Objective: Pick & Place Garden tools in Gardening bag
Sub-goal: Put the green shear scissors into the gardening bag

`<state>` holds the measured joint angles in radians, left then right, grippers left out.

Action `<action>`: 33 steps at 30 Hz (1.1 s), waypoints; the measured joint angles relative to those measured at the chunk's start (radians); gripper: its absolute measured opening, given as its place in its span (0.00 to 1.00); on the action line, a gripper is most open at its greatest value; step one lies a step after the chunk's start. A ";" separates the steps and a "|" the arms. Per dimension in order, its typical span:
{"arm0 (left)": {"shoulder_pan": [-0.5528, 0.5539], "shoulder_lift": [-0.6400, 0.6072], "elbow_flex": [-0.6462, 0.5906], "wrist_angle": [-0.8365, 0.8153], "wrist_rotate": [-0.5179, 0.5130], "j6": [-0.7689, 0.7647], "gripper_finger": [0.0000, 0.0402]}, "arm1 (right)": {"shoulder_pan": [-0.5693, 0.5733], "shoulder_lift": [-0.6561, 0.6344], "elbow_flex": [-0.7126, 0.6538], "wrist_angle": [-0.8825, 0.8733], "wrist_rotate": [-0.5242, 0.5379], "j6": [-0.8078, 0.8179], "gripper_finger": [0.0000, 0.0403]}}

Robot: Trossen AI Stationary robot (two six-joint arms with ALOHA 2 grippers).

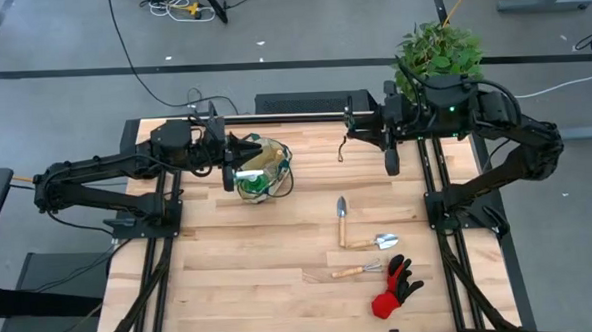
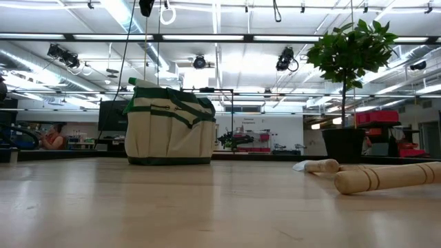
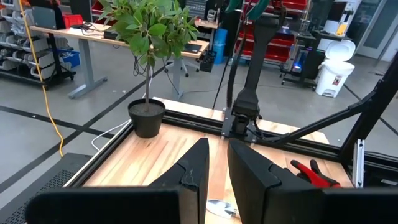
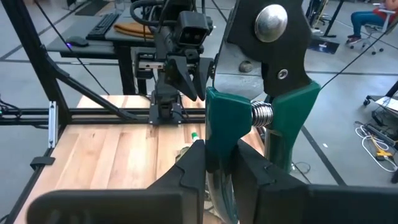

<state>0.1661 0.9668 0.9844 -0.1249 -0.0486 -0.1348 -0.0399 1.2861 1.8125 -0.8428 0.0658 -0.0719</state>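
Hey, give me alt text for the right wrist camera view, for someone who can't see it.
The right claw grips green-handled pruning shears, held upright and filling the middle of the view. Beyond them, across the wooden table, the left arm's claw faces the camera.

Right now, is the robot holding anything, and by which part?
Yes. The right gripper holds the pruning shears by a green handle. The left gripper holds nothing.
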 joint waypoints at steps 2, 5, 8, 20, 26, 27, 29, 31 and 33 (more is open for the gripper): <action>0.000 0.000 0.000 0.000 0.000 0.000 0.16 | 0.000 -0.002 -0.019 0.014 0.000 0.006 0.13; 0.000 0.000 0.000 0.000 0.000 0.000 0.16 | 0.000 -0.013 -0.087 0.066 -0.007 0.053 0.13; 0.000 0.000 0.000 0.000 0.000 0.000 0.16 | -0.004 -0.025 -0.179 0.181 -0.010 0.132 0.13; 0.000 0.000 0.000 0.000 0.000 -0.005 0.16 | -0.066 -0.064 -0.508 0.615 -0.191 0.455 0.13; 0.000 0.000 0.000 0.000 0.000 -0.011 0.16 | -0.091 -0.067 -0.567 0.684 -0.217 0.568 0.13; 0.000 0.000 0.000 0.000 0.000 -0.011 0.16 | -0.093 -0.067 -0.573 0.688 -0.217 0.576 0.13; 0.000 0.000 0.000 0.000 0.000 -0.011 0.16 | -0.099 -0.067 -0.583 0.689 -0.217 0.588 0.13; 0.000 0.000 0.000 0.000 0.000 -0.011 0.16 | -0.105 -0.067 -0.590 0.689 -0.217 0.588 0.13; 0.000 0.000 0.000 0.000 0.000 -0.010 0.16 | -0.111 -0.067 -0.595 0.687 -0.217 0.588 0.13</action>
<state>0.1661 0.9668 0.9844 -0.1249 -0.0486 -0.1452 -0.1504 1.2190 1.2179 -0.1554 -0.1516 0.5159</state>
